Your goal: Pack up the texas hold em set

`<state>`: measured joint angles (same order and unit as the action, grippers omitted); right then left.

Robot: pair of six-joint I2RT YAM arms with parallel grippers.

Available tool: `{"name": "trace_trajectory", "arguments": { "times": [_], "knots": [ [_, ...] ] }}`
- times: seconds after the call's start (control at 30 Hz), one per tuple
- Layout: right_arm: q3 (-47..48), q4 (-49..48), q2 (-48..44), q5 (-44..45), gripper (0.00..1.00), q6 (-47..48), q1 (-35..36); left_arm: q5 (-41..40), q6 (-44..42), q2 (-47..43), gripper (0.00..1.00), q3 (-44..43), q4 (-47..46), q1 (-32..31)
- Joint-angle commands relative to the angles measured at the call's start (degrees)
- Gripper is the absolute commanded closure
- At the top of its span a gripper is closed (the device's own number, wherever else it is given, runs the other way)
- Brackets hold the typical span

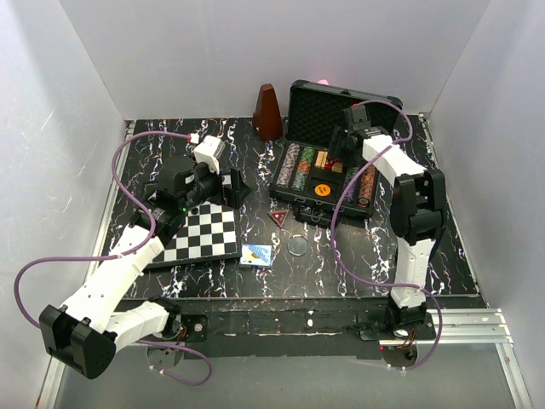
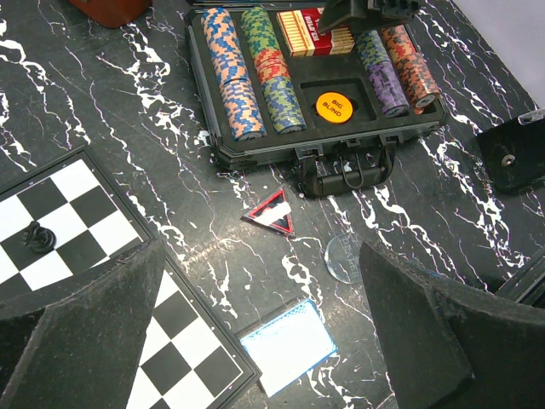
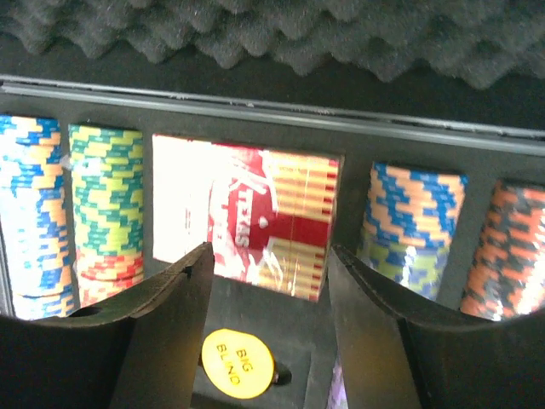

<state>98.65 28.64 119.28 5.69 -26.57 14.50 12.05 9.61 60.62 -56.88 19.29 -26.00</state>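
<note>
Progress check on packing the poker set: I'd call it a bit past halfway. The black case point(image 1: 317, 109) sits at the back right of the table point(image 1: 358, 256) with its foam-lined lid standing up. The rows of striped chips point(image 2: 243, 94) are in their slots, a red card box point(image 3: 272, 221) lies in the middle compartment, and the orange big blind button point(image 3: 238, 362) sits in the little well in front of it.

What's left, as far as I can see, is three loose bits on the table in front of the case:
- a blue card box point(image 2: 287, 345) just beside the chessboard point(image 1: 204, 234)
- a red triangle piece point(image 2: 272, 213)
- a clear round disc point(image 2: 345, 256)

After those, the lid needs shutting and probably latching.

The right gripper point(image 3: 271, 251) hangs over the red card box with its fingers apart and nothing between them. The left gripper point(image 2: 260, 256) is spread wide over the far edge of the chessboard, also empty. It looks best placed for the blue box. I can't tell from the glare whether there's room beside the red one.
</note>
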Motion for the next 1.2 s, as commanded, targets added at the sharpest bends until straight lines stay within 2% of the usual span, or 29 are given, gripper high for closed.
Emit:
{"name": "trace_trajectory", "arguments": {
  "times": [0.0, 0.13, 0.27, 0.5, 0.93, 1.03, 1.17],
  "knots": [
    [-1.97, -3.24, -7.22, 4.41, 0.39, 1.52, 0.44, 0.51, -0.73, -0.33, 0.02, -1.04, -0.48, -0.19],
    [-1.62, -1.75, -7.75, 6.17, 0.45, 1.78, 0.53, 0.52, -0.64, -0.06, 0.02, -1.04, -0.48, -0.19],
    [-2.06, -2.54, -6.96, 4.07, 0.54, 2.22, 0.7, 0.69, -0.64, 0.02, 0.02, -1.04, -0.48, -0.19],
    [2.06, 1.49, 0.06, 0.46, 0.66, 2.4, 0.35, 0.69, -0.64, 0.11, 0.02, -1.04, -0.48, -0.19],
    [2.34, 3.52, 0.87, -2.44, 0.67, -2.17, -0.62, 0.69, -0.73, -0.15, 0.02, -1.04, -0.39, -0.19],
    [2.42, 3.17, -1.59, -2.53, 0.62, -1.39, -0.62, 0.69, -0.73, -0.33, 0.02, -1.04, -0.39, -0.19],
    [1.37, 2.39, -5.89, -2.79, 0.49, 0.2, -0.35, 0.69, -0.73, -0.33, 0.02, -1.04, -0.48, -0.28]
  ]
}}
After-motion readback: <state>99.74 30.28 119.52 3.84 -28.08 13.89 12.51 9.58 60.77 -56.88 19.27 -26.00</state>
